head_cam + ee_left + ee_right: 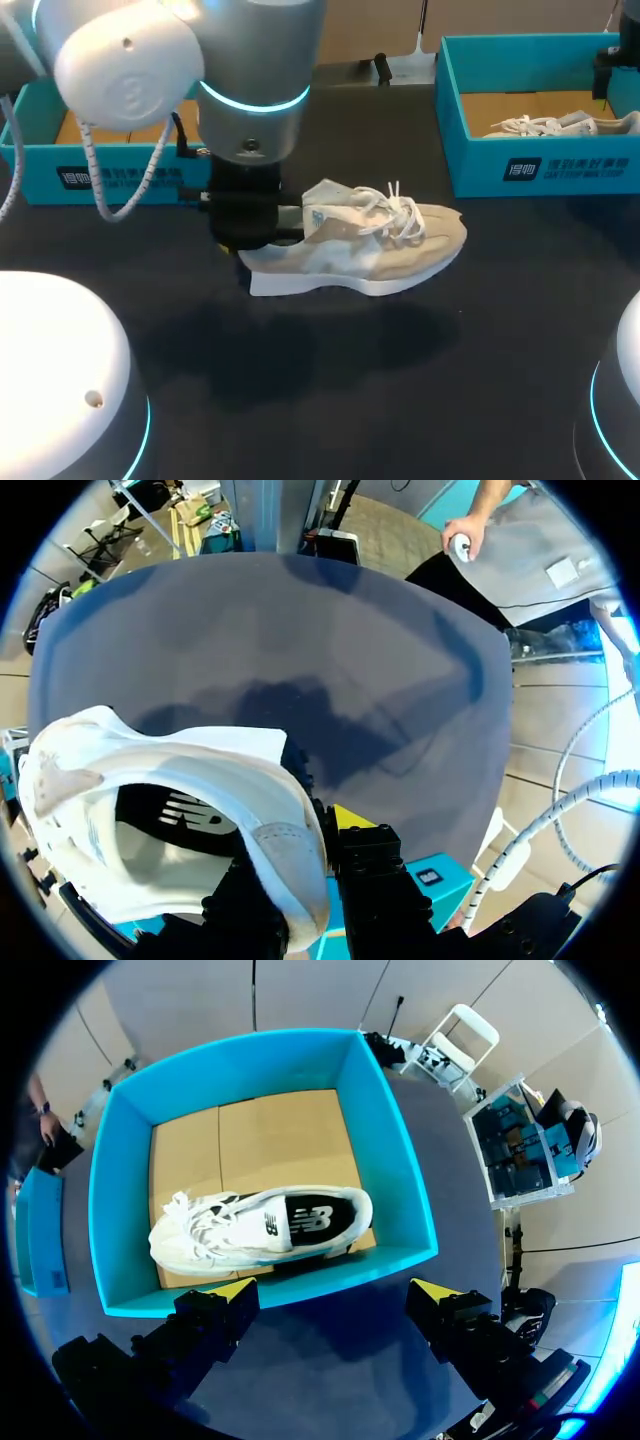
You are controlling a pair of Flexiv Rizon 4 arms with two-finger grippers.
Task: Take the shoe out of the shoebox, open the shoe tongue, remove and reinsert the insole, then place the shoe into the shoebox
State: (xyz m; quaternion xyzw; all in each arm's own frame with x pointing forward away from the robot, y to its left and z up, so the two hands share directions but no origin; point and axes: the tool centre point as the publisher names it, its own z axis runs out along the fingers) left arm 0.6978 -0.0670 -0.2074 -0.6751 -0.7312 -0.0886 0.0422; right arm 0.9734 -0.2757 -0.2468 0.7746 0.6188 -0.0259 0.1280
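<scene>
Our left pincer [306, 878] grips the heel collar of the beige shoe [370, 245], one finger inside and one outside, and the shoe juts ahead of it above the dark table [330, 390]. Our right pincer [335, 1298] hangs with fingers spread wide. Just ahead of it, the blue shoebox [396, 1190] holds a white shoe [250, 1230].

Head overhead; left wrist close, sharing shoe [380, 250]; right wrist above shoebox [385, 1150].
</scene>
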